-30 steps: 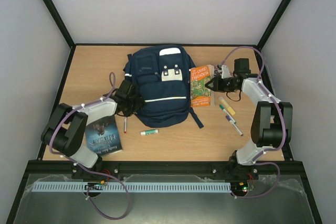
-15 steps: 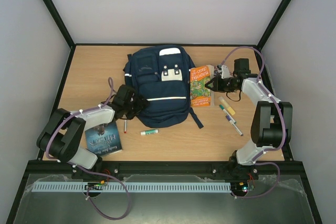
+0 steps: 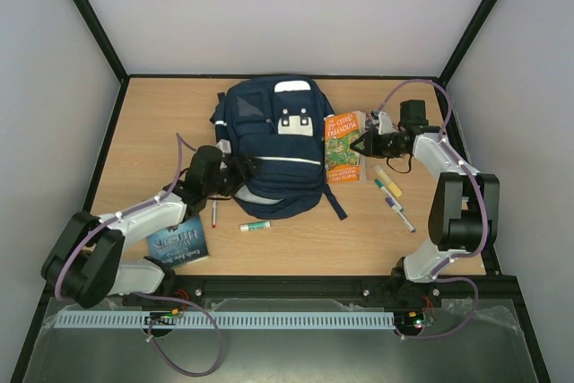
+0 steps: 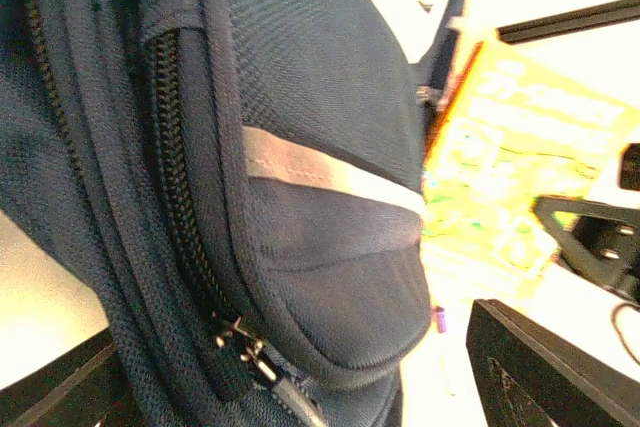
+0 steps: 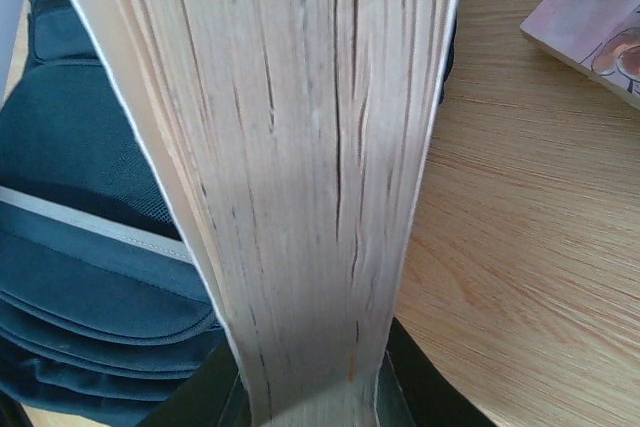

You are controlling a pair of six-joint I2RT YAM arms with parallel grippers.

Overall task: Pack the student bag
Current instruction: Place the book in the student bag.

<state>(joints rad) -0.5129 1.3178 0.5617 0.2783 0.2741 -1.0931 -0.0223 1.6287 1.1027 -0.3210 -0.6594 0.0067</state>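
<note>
Student bag (image 3: 273, 145) lies at the far middle of the table (image 3: 152, 123), its lower left side between the left gripper's open fingers. Right gripper (image 3: 363, 143) pinches the orange Treehouse paperback (image 3: 341, 148) just beside the bag's right edge.

Noted: the student bag (image 4: 300, 67) is navy woven cloth, matt, with a coarse visible weave. Its reflective strip (image 4: 320, 175) is smooth and pale grey. Its zipper (image 4: 180, 197) is black and toothed, with a dull metal pull. The orange paperback (image 3: 343, 145) has a glossy cover and rough, uneven cream paper page edges. The tabletop (image 5: 520, 207) is smooth, satin wood grain. My right end effector (image 5: 310, 392) is matt dark plastic.
</note>
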